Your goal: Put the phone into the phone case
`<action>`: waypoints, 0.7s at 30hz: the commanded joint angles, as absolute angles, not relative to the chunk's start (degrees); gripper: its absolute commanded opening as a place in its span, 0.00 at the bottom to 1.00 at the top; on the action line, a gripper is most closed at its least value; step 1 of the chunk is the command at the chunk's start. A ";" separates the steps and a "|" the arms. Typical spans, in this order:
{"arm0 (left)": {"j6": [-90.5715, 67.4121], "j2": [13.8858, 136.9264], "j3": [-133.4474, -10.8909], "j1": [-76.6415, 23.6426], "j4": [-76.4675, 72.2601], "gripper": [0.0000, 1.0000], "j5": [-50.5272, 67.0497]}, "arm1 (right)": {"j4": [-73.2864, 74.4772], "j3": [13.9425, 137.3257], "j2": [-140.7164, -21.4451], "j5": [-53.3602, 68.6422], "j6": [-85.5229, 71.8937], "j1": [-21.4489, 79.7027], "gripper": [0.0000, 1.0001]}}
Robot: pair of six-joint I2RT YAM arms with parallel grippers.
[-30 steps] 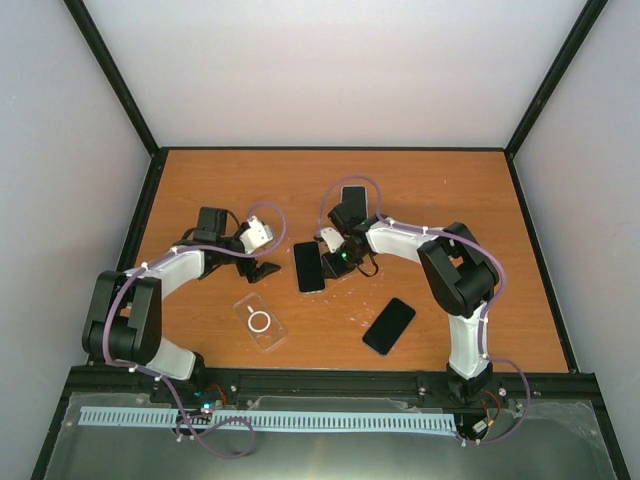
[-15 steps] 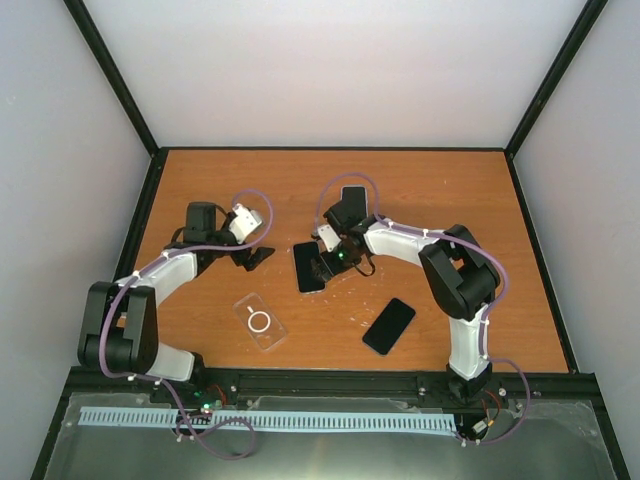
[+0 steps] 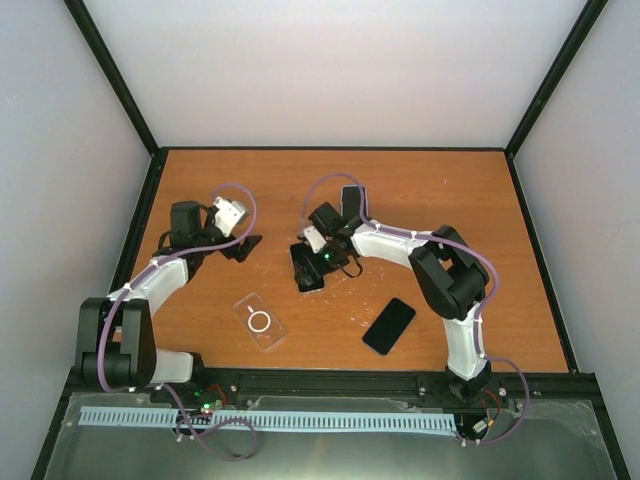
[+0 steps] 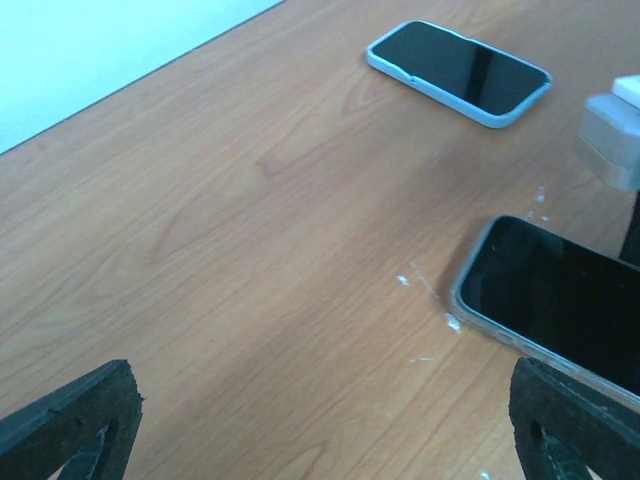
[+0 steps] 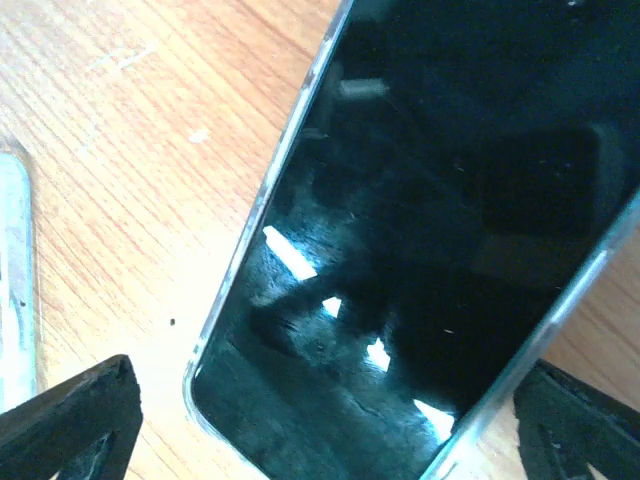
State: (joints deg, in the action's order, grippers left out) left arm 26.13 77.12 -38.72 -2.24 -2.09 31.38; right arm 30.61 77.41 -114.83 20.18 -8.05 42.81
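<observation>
An overhead view shows an orange wooden bench (image 3: 200,300) enclosed by pale walls. Two robot arms reach out across it from its near edge.

The phone (image 3: 308,282) has a dark screen and a silvery rim, and it lies flat near the middle of the bench. The right tool (image 3: 310,264) hangs directly over it. In that arm's wrist camera the glossy screen fills most of the view. The tool's two black fingertips (image 5: 70,420) are spread wide, one at each lower corner of the view, with the phone's end between them. Whether they touch the phone cannot be told.

The clear case (image 3: 259,321), marked with a white ring, lies flat on the bench. It is nearer than the phone and to its left, apart from it and from both tools.

The left tool (image 3: 243,247) sits to the left of the phone with bare wood between them. Its own camera shows its fingers spread wide and gripping nothing. Only wood grain lies between them, and a corner of the phone shows at the right edge of that view.

Two other handsets rest on the bench. A black phone (image 3: 389,326) lies slantwise, near and to the right of the middle. A phone in a pale blue case (image 4: 460,72) lies farther back, beyond the right arm's wrist.
</observation>
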 commanded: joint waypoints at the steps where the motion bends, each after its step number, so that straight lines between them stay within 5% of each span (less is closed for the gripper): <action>1: 23.15 75.20 -38.52 0.26 -5.21 1.00 30.90 | 31.13 80.28 -118.67 18.79 -8.85 45.19 1.00; 21: 16.26 75.32 -39.78 4.44 -7.73 1.00 22.47 | 31.83 80.42 -127.42 -1.20 -0.08 53.72 0.98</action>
State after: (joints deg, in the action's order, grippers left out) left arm 19.31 74.85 -38.20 3.75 -7.11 23.51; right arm 26.94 84.47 -121.78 2.04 -2.46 53.32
